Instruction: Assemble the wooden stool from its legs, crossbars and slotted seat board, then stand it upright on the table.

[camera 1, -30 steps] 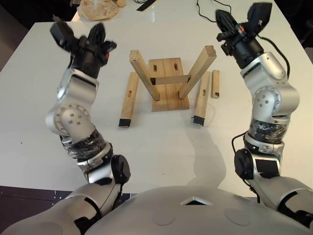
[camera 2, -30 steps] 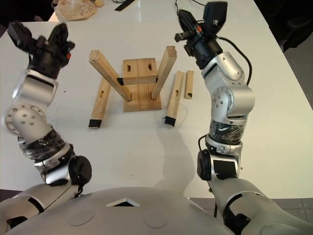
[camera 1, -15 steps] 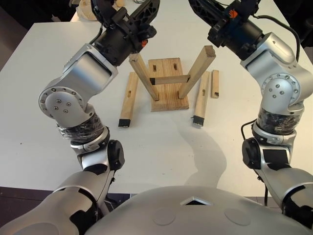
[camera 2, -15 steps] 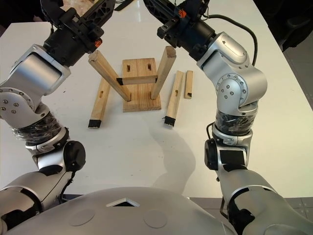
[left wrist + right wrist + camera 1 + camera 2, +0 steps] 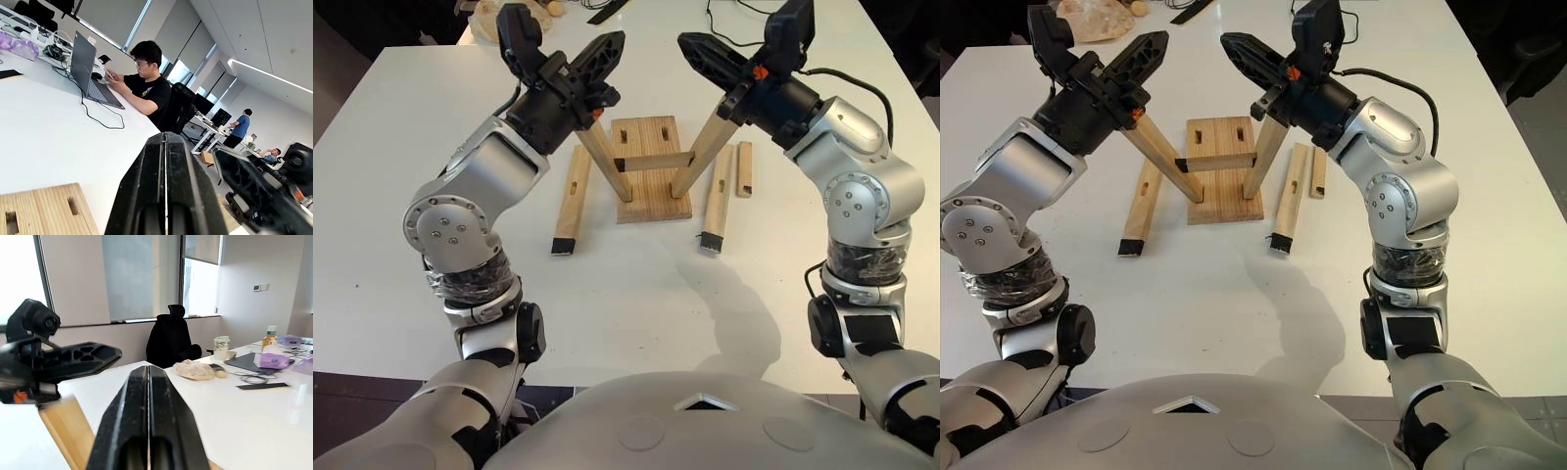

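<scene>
Glossy white table point(image 5: 401, 117): left pincer point(image 5: 566, 29) and right pincer point(image 5: 741, 27) are shut, empty, over square pale-wood legs point(image 5: 607, 162).

White rectangular table point(image 5: 636, 294), stool parts mid-top.
Pale slotted wooden seat board point(image 5: 653, 201) flat at centre; black-tipped loose wooden leg point(image 5: 571, 196) left of it, second loose leg point(image 5: 716, 201) right; short wooden crossbar point(image 5: 744, 168) just beside that; crumpled clear bag point(image 5: 1092, 17) at far edge.

You had one seat board point(image 5: 651, 199), four legs point(image 5: 570, 201) and two crossbars point(image 5: 654, 160): two legs fitted, two loose on the tabletop point(image 5: 607, 284); one crossbar fitted, one loose.
</scene>
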Tool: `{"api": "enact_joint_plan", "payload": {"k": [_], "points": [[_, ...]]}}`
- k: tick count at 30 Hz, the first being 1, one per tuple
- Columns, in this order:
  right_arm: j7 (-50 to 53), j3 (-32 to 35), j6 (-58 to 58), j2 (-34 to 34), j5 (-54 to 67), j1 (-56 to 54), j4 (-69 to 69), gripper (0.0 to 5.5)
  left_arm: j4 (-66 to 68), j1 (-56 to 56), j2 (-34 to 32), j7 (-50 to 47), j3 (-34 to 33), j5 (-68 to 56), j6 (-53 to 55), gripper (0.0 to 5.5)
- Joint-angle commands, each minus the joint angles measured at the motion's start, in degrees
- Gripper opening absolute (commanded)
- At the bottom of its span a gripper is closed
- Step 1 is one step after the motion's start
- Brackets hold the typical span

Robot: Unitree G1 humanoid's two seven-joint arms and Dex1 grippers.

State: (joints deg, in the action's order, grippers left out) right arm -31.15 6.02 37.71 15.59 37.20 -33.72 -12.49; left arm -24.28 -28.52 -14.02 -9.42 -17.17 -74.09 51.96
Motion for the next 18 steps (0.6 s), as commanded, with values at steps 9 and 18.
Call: {"api": "enact_joint_plan", "payload": {"k": [9, 18], "points": [[-15.0, -16.9, -32.1, 9.4, -27.7, 2.9, 34.1, 0.04, 6.2, 28.1, -16.1, 27.4, -8.8, 9.1, -4.8, 0.0], [-24.1, -23.0, -34.3, 4.2, -28.8, 4.8, 33.2, 0.04, -4.2, 43.6, -15.5, 36.8, 12.0, 25.4, -8.4, 0.0]]}}
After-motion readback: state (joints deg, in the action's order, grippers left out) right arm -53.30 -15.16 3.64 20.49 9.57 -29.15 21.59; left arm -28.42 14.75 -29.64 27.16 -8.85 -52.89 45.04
